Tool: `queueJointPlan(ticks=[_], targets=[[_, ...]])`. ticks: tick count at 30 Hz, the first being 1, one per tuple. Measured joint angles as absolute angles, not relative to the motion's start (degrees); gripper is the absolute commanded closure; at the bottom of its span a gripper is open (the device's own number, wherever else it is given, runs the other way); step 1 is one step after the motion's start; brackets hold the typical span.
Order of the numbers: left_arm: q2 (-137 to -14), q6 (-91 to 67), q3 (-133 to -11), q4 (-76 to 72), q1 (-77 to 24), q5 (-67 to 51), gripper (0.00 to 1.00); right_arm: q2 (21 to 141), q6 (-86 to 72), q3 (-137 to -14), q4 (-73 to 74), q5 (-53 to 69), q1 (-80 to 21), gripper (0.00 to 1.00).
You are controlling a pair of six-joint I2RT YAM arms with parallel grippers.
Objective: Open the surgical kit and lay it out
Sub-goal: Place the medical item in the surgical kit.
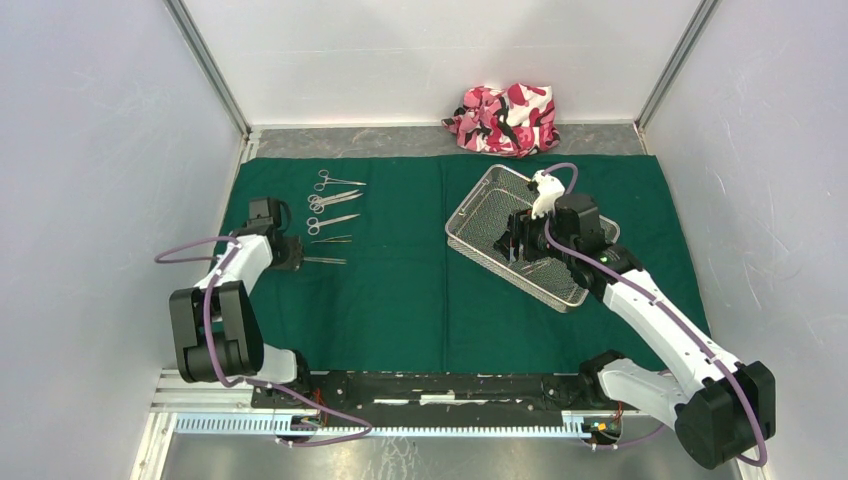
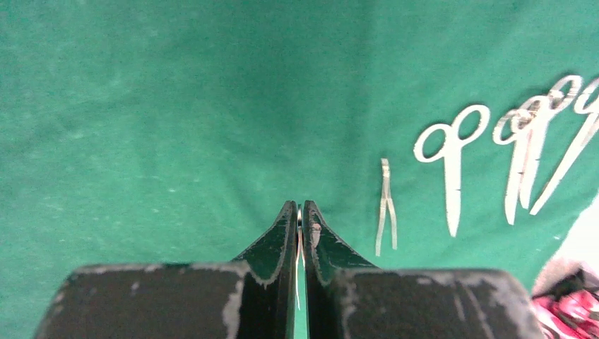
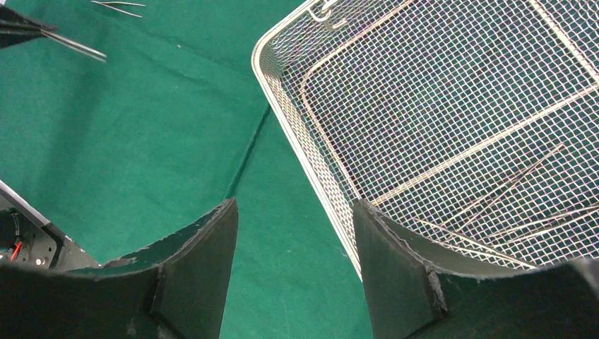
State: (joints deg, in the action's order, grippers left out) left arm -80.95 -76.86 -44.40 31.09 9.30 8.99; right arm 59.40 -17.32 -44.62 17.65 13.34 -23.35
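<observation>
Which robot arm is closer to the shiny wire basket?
Right. The right tool hangs open over the rim of the wire-mesh tray. The left tool, shut on tweezers, is far across the green cloth, beside the laid-out instruments.

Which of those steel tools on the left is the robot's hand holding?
The plain tweezers at the row's near end, pinched in the left hand; the other tools lie free on the green cloth.

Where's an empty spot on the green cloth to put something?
The cloth's middle, between the tool row and the tray, is bare. So is the strip along its near edge. Crowded: the tool row, where the left claw holds tweezers, and the tray.
</observation>
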Motion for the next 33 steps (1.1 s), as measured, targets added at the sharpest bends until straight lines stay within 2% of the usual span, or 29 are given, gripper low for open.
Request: queueJointPlan(ticks=[11, 20, 26, 31, 33], targets=[[-85.82, -76.86, -48.99, 30.13, 9.93, 8.23, 0.89, 59.29, -17.74, -44.62, 17.65, 13.69, -23.14, 0.34], [-88.29, -76.97, -48.97, 29.52, 10.07, 7.42, 0.73, 59.29, -18.15, -44.47, 17.10, 14.31, -23.11, 0.35], [-88.90, -77.03, -48.66, 28.99, 10.07, 7.44, 0.70, 59.31, -18.55, -44.12, 16.38, 15.00, -23.09, 0.35], [-88.51, -76.90, -48.36, 29.02, 10.07, 7.62, 0.43, 59.31, -18.63, -44.12, 16.38, 15.03, -23.09, 0.35], [-87.11, -76.77, -48.25, 29.47, 10.07, 7.62, 0.34, 59.31, -18.59, -44.12, 16.51, 14.48, -23.07, 0.32]])
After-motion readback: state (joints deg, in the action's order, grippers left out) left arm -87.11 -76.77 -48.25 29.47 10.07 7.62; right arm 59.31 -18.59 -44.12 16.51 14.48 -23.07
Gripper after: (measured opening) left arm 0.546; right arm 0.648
